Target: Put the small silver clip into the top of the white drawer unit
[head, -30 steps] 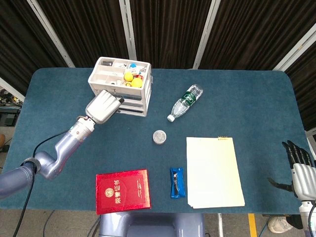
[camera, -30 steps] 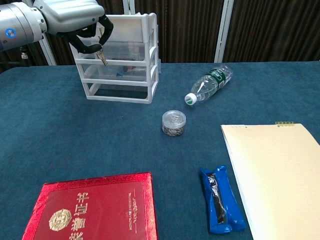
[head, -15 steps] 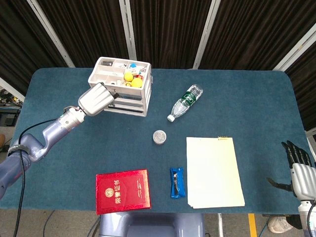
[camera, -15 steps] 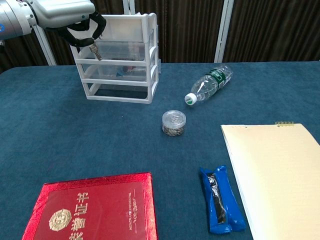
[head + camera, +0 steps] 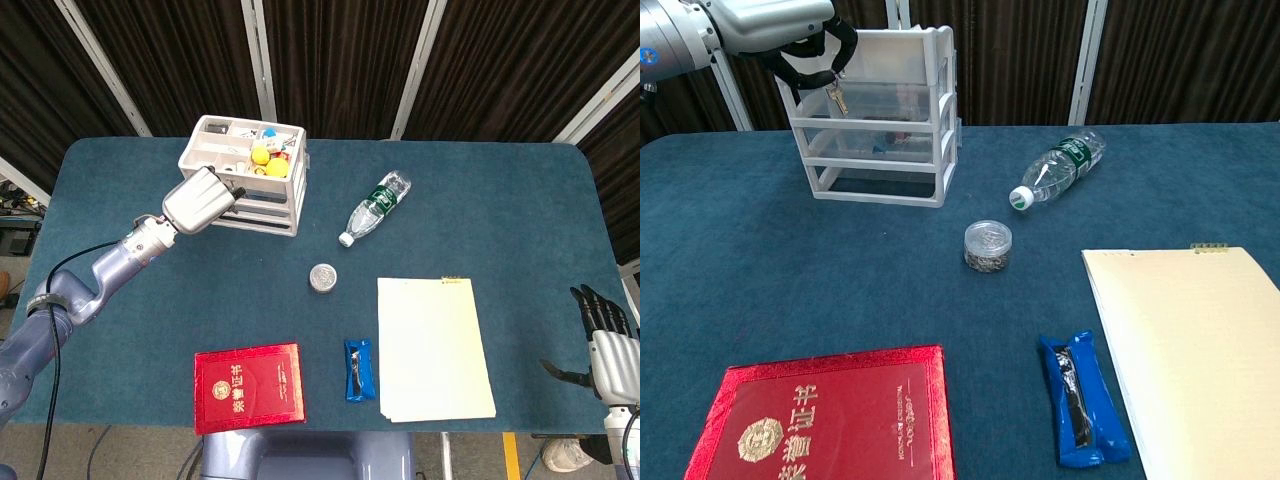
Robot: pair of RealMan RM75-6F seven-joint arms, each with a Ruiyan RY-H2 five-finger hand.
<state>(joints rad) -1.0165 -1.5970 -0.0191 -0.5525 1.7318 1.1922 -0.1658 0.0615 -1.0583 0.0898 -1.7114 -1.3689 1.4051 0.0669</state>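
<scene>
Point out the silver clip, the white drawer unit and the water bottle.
silver clip [image 5: 837, 99], chest view, its hanging body
white drawer unit [image 5: 291, 189], head view, right side wall
water bottle [image 5: 1064, 166], chest view, mid-body near the label

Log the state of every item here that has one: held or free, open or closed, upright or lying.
small silver clip: pinched by the left hand, in front of the unit, not in yet.
white drawer unit: upright, drawers closed, top tray open.
right hand: open, holding nothing.
water bottle: lying, capped.
small round jar: upright, lidded.
red booklet: closed, flat.

small items [image 5: 262, 156] crowd the drawer unit [image 5: 270, 215] top; open table [image 5: 130, 160] lies left.
</scene>
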